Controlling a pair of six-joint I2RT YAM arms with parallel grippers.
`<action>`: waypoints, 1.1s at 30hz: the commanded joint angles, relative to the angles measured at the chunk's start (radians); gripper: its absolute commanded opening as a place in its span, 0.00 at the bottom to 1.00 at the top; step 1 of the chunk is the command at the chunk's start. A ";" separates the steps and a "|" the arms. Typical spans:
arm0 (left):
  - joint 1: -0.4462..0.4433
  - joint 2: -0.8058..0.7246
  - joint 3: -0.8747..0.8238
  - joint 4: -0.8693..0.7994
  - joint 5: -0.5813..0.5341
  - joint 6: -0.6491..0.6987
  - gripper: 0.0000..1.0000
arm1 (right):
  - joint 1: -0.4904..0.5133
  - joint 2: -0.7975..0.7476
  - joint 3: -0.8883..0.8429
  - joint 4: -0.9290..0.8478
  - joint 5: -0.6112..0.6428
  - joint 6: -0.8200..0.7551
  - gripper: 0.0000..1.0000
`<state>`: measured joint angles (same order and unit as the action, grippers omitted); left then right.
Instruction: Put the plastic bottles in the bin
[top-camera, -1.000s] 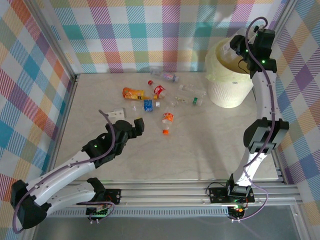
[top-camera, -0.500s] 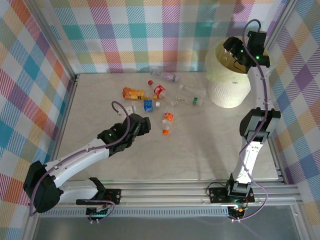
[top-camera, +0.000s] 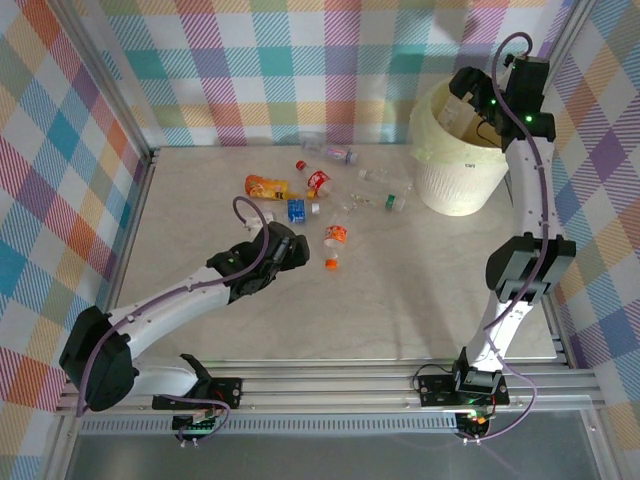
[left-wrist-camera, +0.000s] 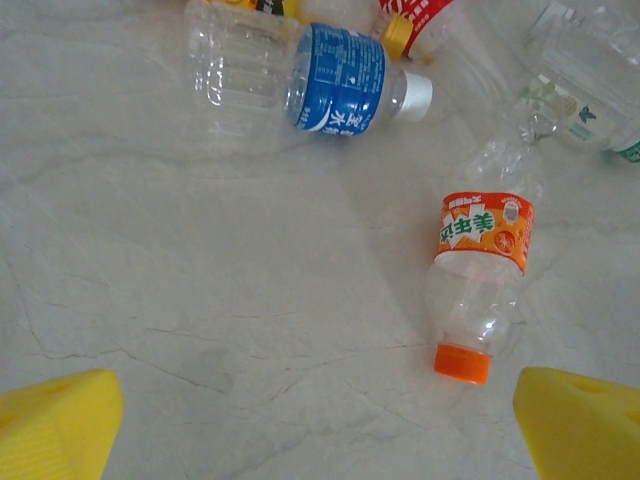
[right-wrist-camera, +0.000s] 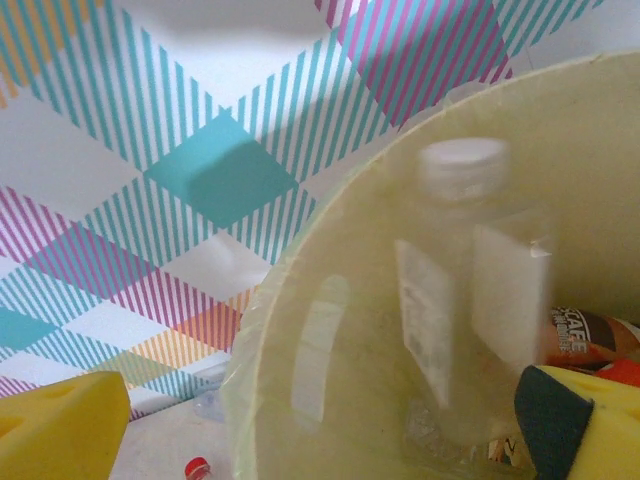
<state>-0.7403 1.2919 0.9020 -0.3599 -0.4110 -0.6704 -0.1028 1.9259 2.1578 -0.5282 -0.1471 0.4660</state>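
Pale marble-patterned desk (top-camera: 400, 300) spreading beneath left pincer (top-camera: 285, 248), thin grey veins running across it in left wrist view. Pastel plaid cloth wall (top-camera: 250, 70) hanging beyond right pincer (top-camera: 465, 95), with checks of teal, pink, orange, purple and white; same cloth lining both sides. Aluminium frame posts (top-camera: 108, 80) rising at far corners. Slotted rail (top-camera: 330, 385) lying along near desk edge, behind both pincers. Soft even light falling, shadows showing faint.

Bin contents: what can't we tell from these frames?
- Top view: bin interior mostly hidden by the right arm and the rim; no count possible.
- Right wrist: clear bottle motion-blurred, label unreadable.
- Right wrist: dark-labelled item cut off by the right finger and the frame edge.
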 joint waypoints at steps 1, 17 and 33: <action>0.019 0.020 0.037 0.023 0.048 -0.020 1.00 | -0.006 -0.055 -0.058 0.025 -0.013 -0.060 1.00; 0.034 0.216 0.115 0.142 0.274 0.001 1.00 | 0.016 -0.462 -0.567 0.196 -0.370 -0.115 1.00; 0.033 0.243 0.094 0.167 0.149 -0.089 1.00 | 0.391 -0.581 -0.941 0.214 -0.049 -0.025 1.00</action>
<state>-0.7166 1.5955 1.0195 -0.1814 -0.1822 -0.7162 0.2405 1.3224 1.2514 -0.3401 -0.3000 0.4019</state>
